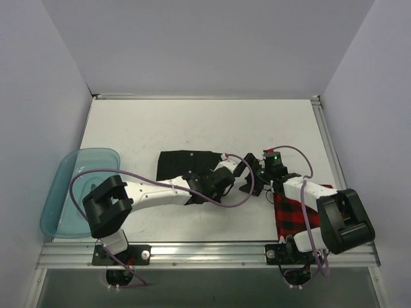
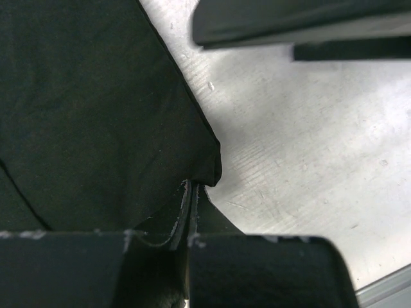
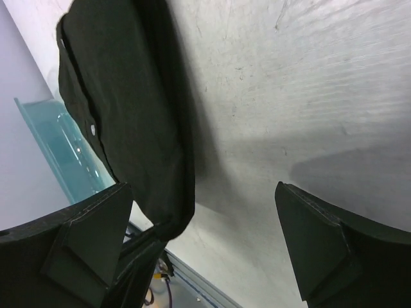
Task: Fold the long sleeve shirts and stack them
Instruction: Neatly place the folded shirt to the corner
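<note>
The bench (image 1: 141, 128) carries the black shirt (image 1: 183, 163) near its middle, partly under the left forearm. The red check shirt (image 1: 292, 215) lies at the near right corner, beneath the right arm and apart from the black one. A blue tub (image 1: 61, 192) stands at the far left edge and plays no part here.

What the coming move turns on is the right-hand end of the black shirt. Both hands meet there, just beside each other, and all the rest of the cloth stretches away from them toward the tub. The shirt's long axis I cannot tell from above, because the arm covers much of it. In the right wrist view it shows as a long strip with a white button (image 3: 93, 129) along its edge.

The left hand (image 2: 189, 237) is nearer. Its fingers are pressed almost together, and a thin folded edge at the corner of the black shirt runs between them, so I judge that it pinches this corner. The right hand (image 3: 202, 192) is spread wide and holds nothing (bare bench and the end of the black cloth show between its fingers). The black cloth lies just by its left finger (image 3: 83, 237).
</note>
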Action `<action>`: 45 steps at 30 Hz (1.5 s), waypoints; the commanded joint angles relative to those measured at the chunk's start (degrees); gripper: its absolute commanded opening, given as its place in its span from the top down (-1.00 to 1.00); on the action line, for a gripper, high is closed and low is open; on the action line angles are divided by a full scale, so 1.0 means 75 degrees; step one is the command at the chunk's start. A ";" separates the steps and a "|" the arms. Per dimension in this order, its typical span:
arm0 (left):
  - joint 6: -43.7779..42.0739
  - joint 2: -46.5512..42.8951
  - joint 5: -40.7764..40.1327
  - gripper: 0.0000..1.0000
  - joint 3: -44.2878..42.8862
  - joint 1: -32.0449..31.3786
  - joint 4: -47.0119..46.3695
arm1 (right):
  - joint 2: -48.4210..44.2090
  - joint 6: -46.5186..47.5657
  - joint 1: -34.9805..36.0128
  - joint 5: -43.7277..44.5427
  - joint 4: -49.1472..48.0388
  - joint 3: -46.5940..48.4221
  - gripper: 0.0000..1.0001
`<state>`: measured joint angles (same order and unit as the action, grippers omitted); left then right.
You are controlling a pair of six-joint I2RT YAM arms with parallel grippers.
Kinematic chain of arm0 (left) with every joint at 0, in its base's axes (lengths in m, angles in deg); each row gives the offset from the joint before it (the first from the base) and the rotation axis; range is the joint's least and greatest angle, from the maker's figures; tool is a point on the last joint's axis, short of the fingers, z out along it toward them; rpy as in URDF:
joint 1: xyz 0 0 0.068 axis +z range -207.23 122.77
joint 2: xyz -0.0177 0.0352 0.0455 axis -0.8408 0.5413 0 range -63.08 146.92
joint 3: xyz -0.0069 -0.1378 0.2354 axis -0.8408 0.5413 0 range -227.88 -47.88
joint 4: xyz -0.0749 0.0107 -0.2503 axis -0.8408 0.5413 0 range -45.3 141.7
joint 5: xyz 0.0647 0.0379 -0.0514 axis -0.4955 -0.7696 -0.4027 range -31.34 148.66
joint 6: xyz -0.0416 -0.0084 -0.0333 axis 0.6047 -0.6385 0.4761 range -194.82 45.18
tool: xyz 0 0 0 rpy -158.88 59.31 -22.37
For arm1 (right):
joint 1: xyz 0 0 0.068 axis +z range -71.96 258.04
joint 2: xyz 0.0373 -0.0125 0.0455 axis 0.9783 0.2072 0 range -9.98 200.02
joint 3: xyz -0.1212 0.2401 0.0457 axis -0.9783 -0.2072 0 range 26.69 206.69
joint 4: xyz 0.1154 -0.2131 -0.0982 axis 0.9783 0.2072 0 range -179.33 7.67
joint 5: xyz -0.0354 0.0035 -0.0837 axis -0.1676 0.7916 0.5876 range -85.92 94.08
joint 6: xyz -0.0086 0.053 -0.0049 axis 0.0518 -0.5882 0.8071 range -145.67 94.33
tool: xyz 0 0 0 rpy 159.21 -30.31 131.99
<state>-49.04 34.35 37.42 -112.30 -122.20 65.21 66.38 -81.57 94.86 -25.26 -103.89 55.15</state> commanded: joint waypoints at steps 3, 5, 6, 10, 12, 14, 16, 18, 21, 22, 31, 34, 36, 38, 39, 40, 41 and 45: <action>0.0312 -0.0416 0.0312 1.00 0.0082 0.0026 -0.0485 | 0.1287 -0.0878 0.0370 -0.0493 -0.2424 -0.0268 -1.00; 0.0394 -0.0439 0.0370 1.00 0.0117 0.0038 -0.0520 | 0.1711 -0.1147 0.0534 -0.0599 -0.2814 -0.0257 -1.00; 0.0429 -0.0474 0.0393 1.00 0.0140 0.0049 -0.0555 | 0.2062 -0.1230 0.0616 -0.0623 -0.3198 -0.0245 -1.00; 0.0605 -0.0615 0.0464 1.00 0.0222 0.0061 -0.0696 | 0.2744 -0.1453 0.0921 -0.0623 -0.3741 -0.0105 -1.00; 0.0641 -0.0708 0.0452 1.00 0.0223 0.0061 -0.0719 | 0.3013 -0.1441 0.1109 -0.0588 -0.3765 0.0059 -1.00; 0.0687 -0.0814 0.0417 1.00 0.0258 0.0061 -0.0719 | 0.3178 -0.1372 0.1284 -0.0553 -0.3706 0.0199 -1.00; 0.0699 -0.0873 0.0452 1.00 0.0351 0.0061 -0.0813 | 0.3412 -0.1336 0.1378 -0.0552 -0.3671 0.0352 -1.00; 0.0711 -0.0943 0.0557 1.00 0.0422 0.0061 -0.0883 | 0.3635 -0.1336 0.1449 -0.0622 -0.3823 0.0457 -0.97; 0.0804 -0.0943 0.0628 1.00 0.0539 0.0061 -0.0942 | 0.3893 -0.1336 0.1484 -0.0705 -0.4034 0.0586 -0.87; 0.0840 -0.0955 0.0686 1.00 0.0609 0.0061 -0.0988 | 0.3951 -0.1336 0.1496 -0.0740 -0.4069 0.0622 -0.83; 0.1086 -0.1084 0.0979 1.00 0.0691 0.0049 -0.1317 | 0.4116 -0.0891 0.1671 -0.0916 -0.4327 0.0845 -0.05; 0.1238 -0.1212 0.1190 0.96 0.0703 0.0073 -0.1411 | 0.3976 -0.0669 0.1672 -0.0939 -0.4234 0.0880 0.47; 0.1413 -0.1329 0.1249 0.83 0.0680 0.0096 -0.1271 | 0.3765 -0.0481 0.1648 -0.0927 -0.4059 0.0892 0.73; 0.1566 -0.1680 0.1307 0.45 0.0680 0.0236 -0.1038 | 0.3356 0.0010 0.1625 -0.0846 -0.3357 0.1031 0.90; 0.1590 -0.1821 0.1354 0.32 0.0691 0.0341 -0.0920 | 0.3169 0.0209 0.1625 -0.0787 -0.3007 0.1137 0.94; 0.1625 -0.2101 0.1389 0.15 0.0657 0.0435 -0.0756 | 0.2993 0.0501 0.1601 -0.0706 -0.2133 0.1231 0.99; 0.1637 -0.2266 0.1448 -0.08 0.0621 0.0540 -0.0407 | 0.2631 0.1049 0.1555 -0.0508 -0.1637 0.1510 1.00; 0.1392 -0.3215 0.1577 -0.50 0.0481 0.1219 0.0579 | 0.1797 0.2447 0.1216 -0.0131 0.0765 0.2295 1.00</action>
<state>-38.09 16.03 47.87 -106.53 -116.32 63.66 86.29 -74.57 106.23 -29.57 -114.34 66.52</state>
